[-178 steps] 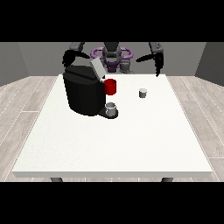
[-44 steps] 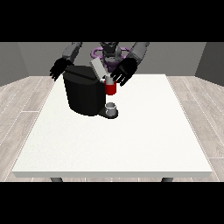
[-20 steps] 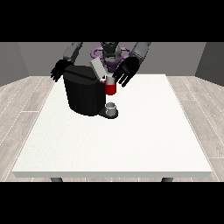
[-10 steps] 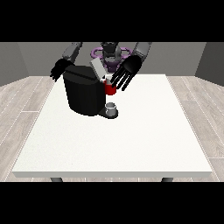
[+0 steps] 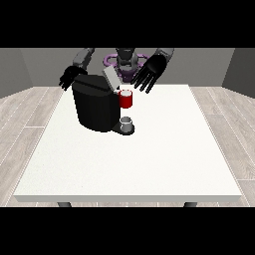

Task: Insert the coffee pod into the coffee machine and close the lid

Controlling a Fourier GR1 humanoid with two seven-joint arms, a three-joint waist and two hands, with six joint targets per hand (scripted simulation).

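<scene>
A: Item one — table (image 5: 149, 164). White, large, with grey floorboards around it.

B: Item two?

A: Machine (image 5: 95, 103). Black, boxy, standing on the table's far left part as seen from the front. Its lid (image 5: 111, 78) is a pale grey flap, tilted up and back from the top — not shut.

B: The red part?

A: A red holder (image 5: 126, 99) juts from the machine's front, on the view's right side of the body. At its top sits something pale, which may be the pod (image 5: 125, 92); I cannot tell more than that it lies in the holder's mouth.

B: Below that?

A: Cup (image 5: 126, 122). Small, grey, upright on the machine's dark base plate, straight under the red holder.

B: Hands, then.

A: Hand at the view's right (image 5: 151, 71): black, palm turned toward the camera, fingers spread and straight, pointing down toward the lid and holder. It holds nothing. Its fingertips hang just above and beside the red holder, near the lid's upper edge; contact with the lid I cannot tell.

B: The other one?

A: Hand at the view's left (image 5: 70, 77): black, behind the machine's far left corner, partly hidden by the body. Fingers look relaxed and hang downward, around nothing.

B: Robot itself?

A: Torso (image 5: 125, 60) at the table's far edge, grey with a purple ring behind it, both arms reaching forward on either side of the machine.
</scene>
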